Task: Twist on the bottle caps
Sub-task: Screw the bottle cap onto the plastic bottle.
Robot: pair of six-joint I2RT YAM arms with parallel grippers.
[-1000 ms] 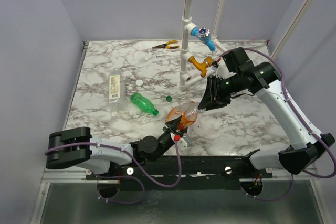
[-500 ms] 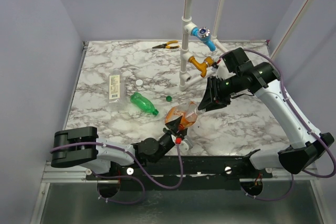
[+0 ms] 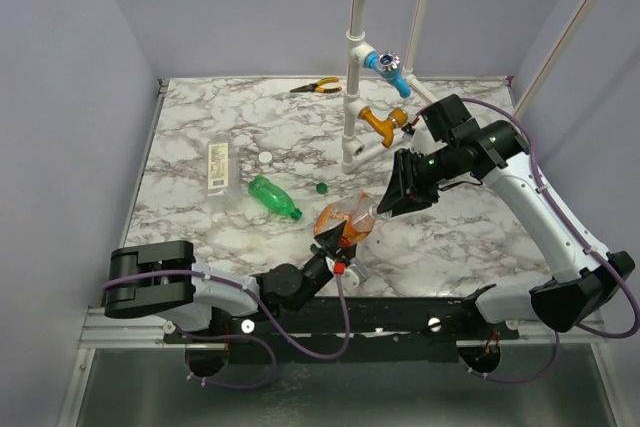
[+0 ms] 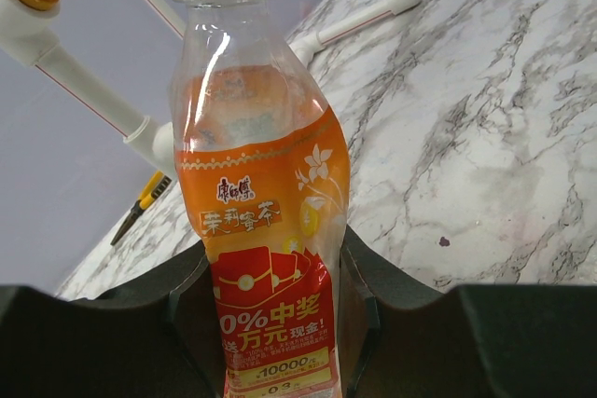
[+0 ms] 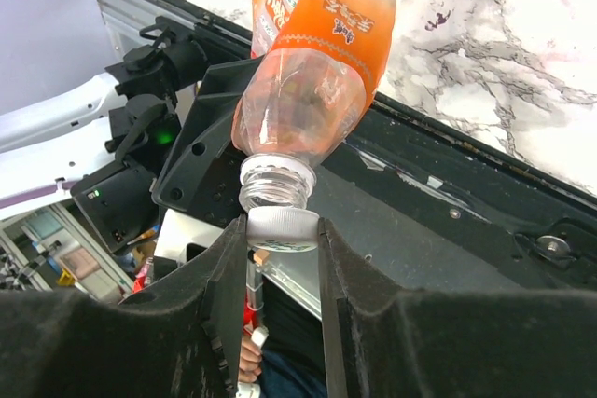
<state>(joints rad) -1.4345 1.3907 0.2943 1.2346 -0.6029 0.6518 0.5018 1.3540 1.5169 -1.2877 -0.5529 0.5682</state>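
My left gripper (image 3: pixel 335 249) is shut on the orange bottle (image 3: pixel 345 222), holding its labelled lower body (image 4: pixel 270 277) with the threaded neck tilted up to the right. My right gripper (image 3: pixel 385 209) is shut on a white cap (image 5: pixel 282 229) and holds it right at the bottle's open neck (image 5: pixel 273 185). The slim green bottle (image 3: pixel 273 196) lies on the marble table (image 3: pixel 480 237). The clear bottle with a pale label (image 3: pixel 219 168) lies left of it. A dark green cap (image 3: pixel 322 187) and another white cap (image 3: pixel 265 158) lie loose on the table.
A white pipe frame (image 3: pixel 357 67) with a blue tap handle (image 3: pixel 385 62) and an orange tap handle (image 3: pixel 382 124) stands at the back middle. Yellow-handled pliers (image 3: pixel 316 87) lie at the back edge.
My right gripper has moved slightly down and left, bringing the white cap closer to the orange bottle's neck. My left arm has shifted a little.
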